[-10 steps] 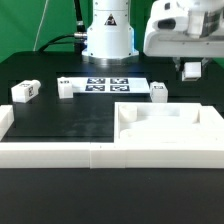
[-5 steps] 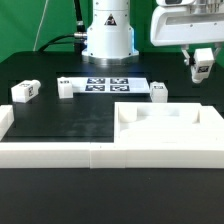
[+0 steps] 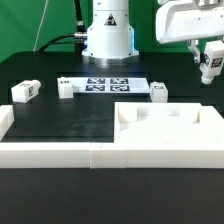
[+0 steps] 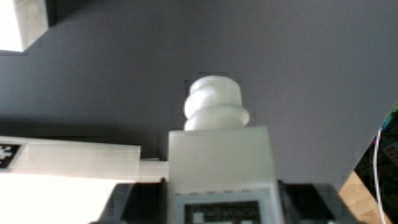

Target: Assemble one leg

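Note:
My gripper hangs at the far right of the exterior view, above the table, shut on a leg, a small white block with a black-and-white tag. In the wrist view the leg stands between the dark fingers, with its rounded peg end pointing away from the camera. Three more legs lie on the black table: one at the exterior view's left, one beside the marker board, and one at the board's right end.
The marker board lies flat in front of the robot base. A large white recessed panel sits at the front right. A low white wall runs along the front edge.
My gripper has moved up and toward the exterior view's right, carrying the leg away from the table surface.

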### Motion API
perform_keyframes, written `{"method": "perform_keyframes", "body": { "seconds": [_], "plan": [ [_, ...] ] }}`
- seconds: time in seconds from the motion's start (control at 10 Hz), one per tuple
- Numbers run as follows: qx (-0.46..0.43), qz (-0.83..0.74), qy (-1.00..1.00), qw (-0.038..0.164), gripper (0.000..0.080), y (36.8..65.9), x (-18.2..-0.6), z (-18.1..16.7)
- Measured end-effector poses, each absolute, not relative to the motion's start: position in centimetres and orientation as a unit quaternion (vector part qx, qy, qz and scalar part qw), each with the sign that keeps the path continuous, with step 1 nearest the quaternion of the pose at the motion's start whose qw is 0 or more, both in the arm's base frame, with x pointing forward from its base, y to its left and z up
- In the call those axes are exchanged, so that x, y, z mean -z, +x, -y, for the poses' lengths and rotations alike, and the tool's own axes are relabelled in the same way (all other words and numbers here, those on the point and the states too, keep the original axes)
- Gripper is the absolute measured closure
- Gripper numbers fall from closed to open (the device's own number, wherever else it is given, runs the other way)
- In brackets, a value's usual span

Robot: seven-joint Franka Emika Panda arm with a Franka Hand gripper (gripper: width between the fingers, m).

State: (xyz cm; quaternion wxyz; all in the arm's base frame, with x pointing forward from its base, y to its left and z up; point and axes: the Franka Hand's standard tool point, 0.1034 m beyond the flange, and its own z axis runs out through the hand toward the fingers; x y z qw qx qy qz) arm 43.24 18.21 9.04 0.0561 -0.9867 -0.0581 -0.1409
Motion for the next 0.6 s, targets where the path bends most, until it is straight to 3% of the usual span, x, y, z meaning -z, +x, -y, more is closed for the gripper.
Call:
{"method": "perform_keyframes", "body": {
  "seconds": [0.3,0.6],
  "plan": [
    [0.142,0.067,-0.986,0.053,0.0509,43.5,-9.0,-17.9],
    [0.174,0.115,-0.977,0.035,0.0509,48.7,-9.9,-15.5]
  ]
}}
